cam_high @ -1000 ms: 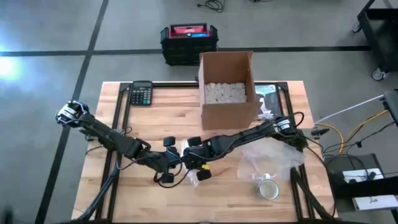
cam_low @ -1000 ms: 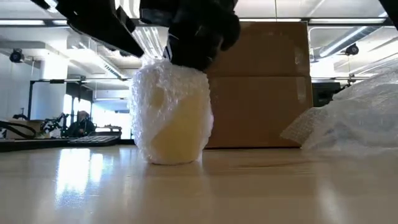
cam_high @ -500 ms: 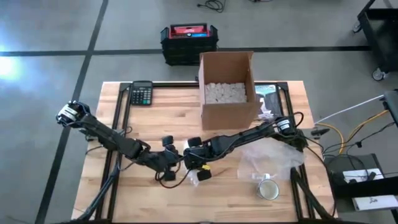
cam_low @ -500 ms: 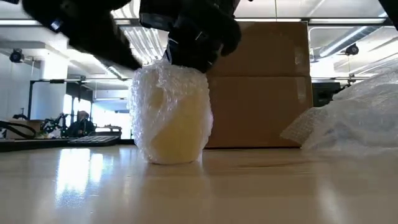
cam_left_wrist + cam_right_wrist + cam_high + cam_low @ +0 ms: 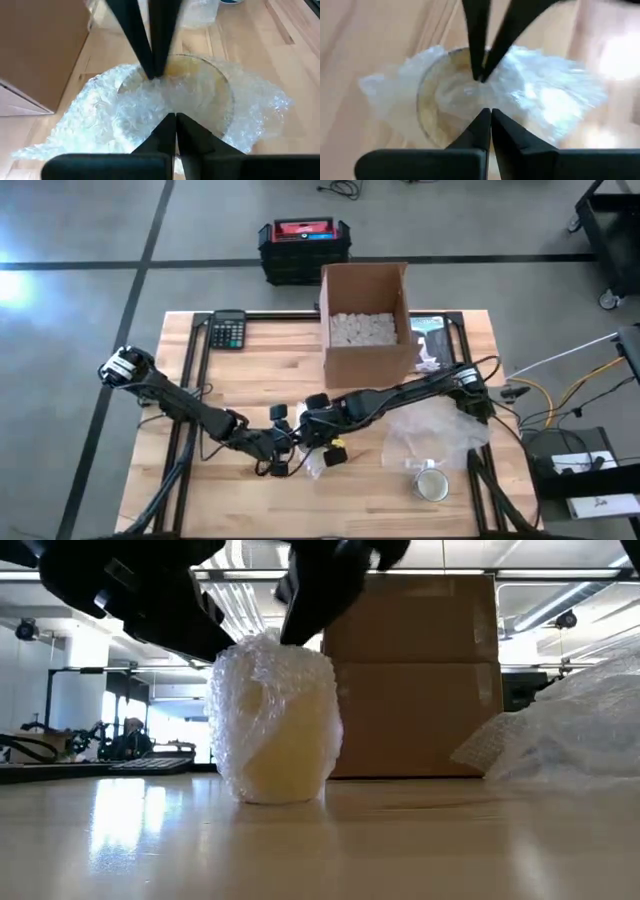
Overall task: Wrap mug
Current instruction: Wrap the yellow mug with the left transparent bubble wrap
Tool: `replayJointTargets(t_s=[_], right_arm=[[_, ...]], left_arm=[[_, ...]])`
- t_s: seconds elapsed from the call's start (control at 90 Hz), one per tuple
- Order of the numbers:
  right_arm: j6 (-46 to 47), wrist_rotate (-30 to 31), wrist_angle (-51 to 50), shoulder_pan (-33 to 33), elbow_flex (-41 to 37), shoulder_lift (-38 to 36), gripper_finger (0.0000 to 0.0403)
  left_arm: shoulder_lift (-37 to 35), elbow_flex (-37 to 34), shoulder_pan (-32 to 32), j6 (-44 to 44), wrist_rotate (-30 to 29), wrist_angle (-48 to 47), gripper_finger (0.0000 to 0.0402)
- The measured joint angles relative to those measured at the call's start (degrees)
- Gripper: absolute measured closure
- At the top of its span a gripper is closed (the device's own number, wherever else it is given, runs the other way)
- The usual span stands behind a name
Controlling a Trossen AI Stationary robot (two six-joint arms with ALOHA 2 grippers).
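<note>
Pale yellow shows through the clear, white-glinting bubble wrap (image 5: 275, 720) round the mug (image 5: 200, 85), standing on the light blond wood of the tabletop (image 5: 250, 370). Near the far edge sits a plain brown cardboard box (image 5: 365, 320) with white filling, and a black calculator (image 5: 228, 330) by the far left corner. Both arms are black, a yellow spot showing at the right gripper (image 5: 318, 442).

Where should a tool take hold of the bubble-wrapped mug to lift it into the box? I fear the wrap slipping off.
Probably across the body of the wrapped mug, coming from above with one finger on each side. It stands upright on the table, and the wrap covers its sides smoothly there. The loose wrap gathered at the mouth would likely pull free if pinched alone. Both tools hover over that opening.
</note>
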Motion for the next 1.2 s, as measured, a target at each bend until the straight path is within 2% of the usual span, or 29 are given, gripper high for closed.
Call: replayJointTargets(t_s=[0.167,0.267,0.589,0.722,0.867,0.978,1.2], right_arm=[[-0.2,-0.1,5.7,0.0,0.1,1.1,0.0403],[0.1,0.0,5.4,0.0,-0.1,3.8,0.0403],[2.3,0.1,5.3,0.0,-0.9,10.0,0.0403],[2.2,0.0,5.4,0.0,-1.0,9.8,0.0403],[1.7,-0.1,5.6,0.0,-0.7,9.5,0.0403],[1.6,-0.2,6.0,0.0,-0.6,9.5,0.0403],[1.3,-0.2,6.1,0.0,-0.6,9.5,0.0403]], left_arm=[[0.0,0.1,0.0,0.4,0.0,-0.2,0.0402],[-0.1,0.2,0.0,0.4,0.0,-0.5,0.0402],[-3.7,4.8,-0.1,0.0,-0.2,-12.3,0.0402],[-4.1,5.3,-0.1,-1.0,-4.5,-16.8,0.0402],[-4.1,4.7,0.0,-8.1,-12.2,-24.8,0.0402],[-3.9,3.2,0.0,-9.0,-12.7,-22.0,0.0402],[-3.7,-0.6,0.0,-4.9,-5.5,-9.4,0.0402]])
